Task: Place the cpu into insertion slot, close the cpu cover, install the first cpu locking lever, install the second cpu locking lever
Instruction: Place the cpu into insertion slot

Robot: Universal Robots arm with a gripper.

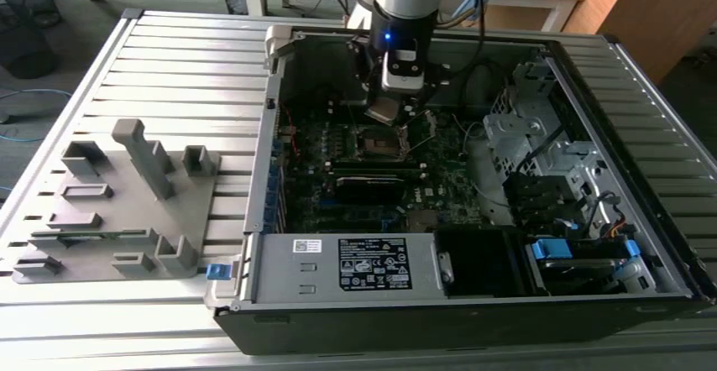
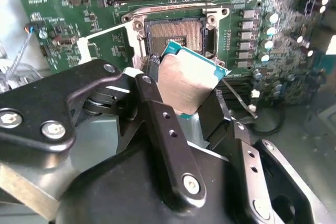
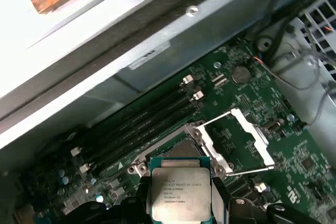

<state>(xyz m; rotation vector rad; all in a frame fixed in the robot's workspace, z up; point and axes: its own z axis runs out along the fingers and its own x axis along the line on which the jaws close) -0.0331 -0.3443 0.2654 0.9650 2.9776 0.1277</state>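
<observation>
Fingers [image 2: 156, 106] clamped on the cpu [image 1: 381, 111], exterior view's upper middle
Tilted above the bare insertion slot [image 2: 181, 35], cpu cover [image 3: 255, 139] raised

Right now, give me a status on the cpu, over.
Pincer shut on cpu, held above slot, not seated. Cover open, off the slot. Slot bare, nothing in the way.

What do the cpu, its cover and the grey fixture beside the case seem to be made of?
cpu: dull silver-grey metal lid over a green edge, probably plated metal on circuit laminate. cpu cover: thin bright metal, judging by its silvery glare. Grey fixture: matte, uniform grey, likely plastic, though painted metal is possible.
</observation>
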